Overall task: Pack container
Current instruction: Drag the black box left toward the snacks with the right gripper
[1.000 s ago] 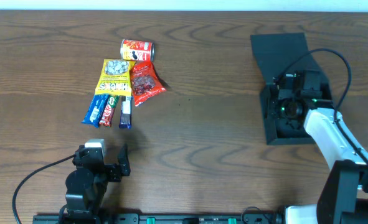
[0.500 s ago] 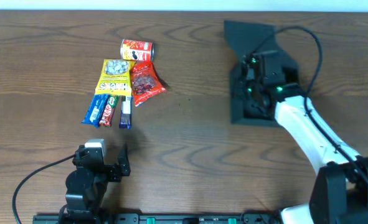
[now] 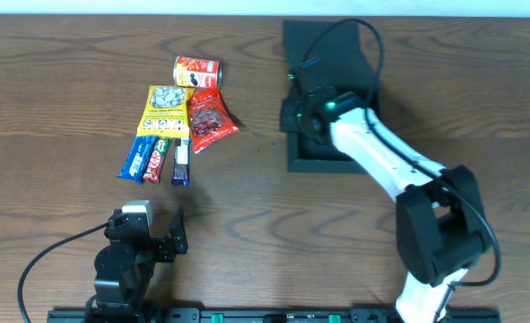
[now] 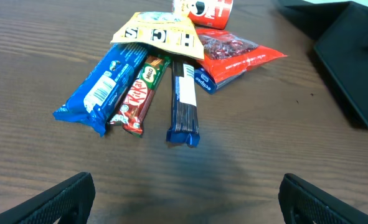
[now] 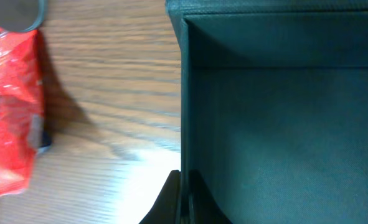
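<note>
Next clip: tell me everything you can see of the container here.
The container is a shallow, square, matte dark box that looks like cardboard. It lies flat on the table, apart from the snack pile. Its flap lid is folded open toward the far edge. What shows of the inside is empty. The right gripper is shut on the wall facing the snacks; nothing else visibly touches it.

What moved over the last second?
The right tool, shut on the container's left wall, dragged the container left across the table toward the snacks and slightly away from the robot. The left tool stayed open and parked. The snacks did not move.
</note>
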Controlling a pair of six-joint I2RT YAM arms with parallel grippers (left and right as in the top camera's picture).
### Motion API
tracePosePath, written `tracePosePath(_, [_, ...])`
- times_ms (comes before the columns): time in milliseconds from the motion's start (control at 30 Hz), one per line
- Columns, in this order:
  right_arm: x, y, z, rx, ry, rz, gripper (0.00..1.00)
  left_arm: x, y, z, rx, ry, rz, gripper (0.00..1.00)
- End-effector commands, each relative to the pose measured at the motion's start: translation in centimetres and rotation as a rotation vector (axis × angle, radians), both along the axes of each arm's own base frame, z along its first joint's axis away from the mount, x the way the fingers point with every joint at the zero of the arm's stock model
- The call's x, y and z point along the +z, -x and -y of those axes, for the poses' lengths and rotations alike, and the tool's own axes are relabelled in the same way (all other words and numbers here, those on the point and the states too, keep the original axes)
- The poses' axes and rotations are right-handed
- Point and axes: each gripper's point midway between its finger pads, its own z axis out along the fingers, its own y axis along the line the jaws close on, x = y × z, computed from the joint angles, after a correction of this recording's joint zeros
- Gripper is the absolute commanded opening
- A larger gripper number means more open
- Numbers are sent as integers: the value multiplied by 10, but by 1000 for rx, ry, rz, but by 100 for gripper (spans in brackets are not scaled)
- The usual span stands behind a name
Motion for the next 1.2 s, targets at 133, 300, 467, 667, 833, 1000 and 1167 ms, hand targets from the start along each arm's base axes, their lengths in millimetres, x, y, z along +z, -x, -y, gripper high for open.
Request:
tracePosePath(133, [26,-10,-49,-2,-8,49,2,-5,0,-2,18,3,-8,96])
tracePosePath(300, [23,-9,-65,16,-6,40,2,-5,0,-2,18,3,-8,95])
tracePosePath(467, [19,-6,-70,3,-16,27,2,-5,0,-2,18,3,-8,95])
tracePosePath(667, [18,-4,-71,12,-17,19,99,-5,0,-2,18,3,-8,95])
tracePosePath(833, [38,-2,-72,68,6,9,99,-5,0,-2,18,3,-8,95])
tracePosePath(1000, [104,-13,-33,9,83,47,99,-5,0,-2,18,3,-8,95])
tracePosePath(1167, [134,-33,59,-18,237,84,99,-5,0,-2,18,3,-8,95])
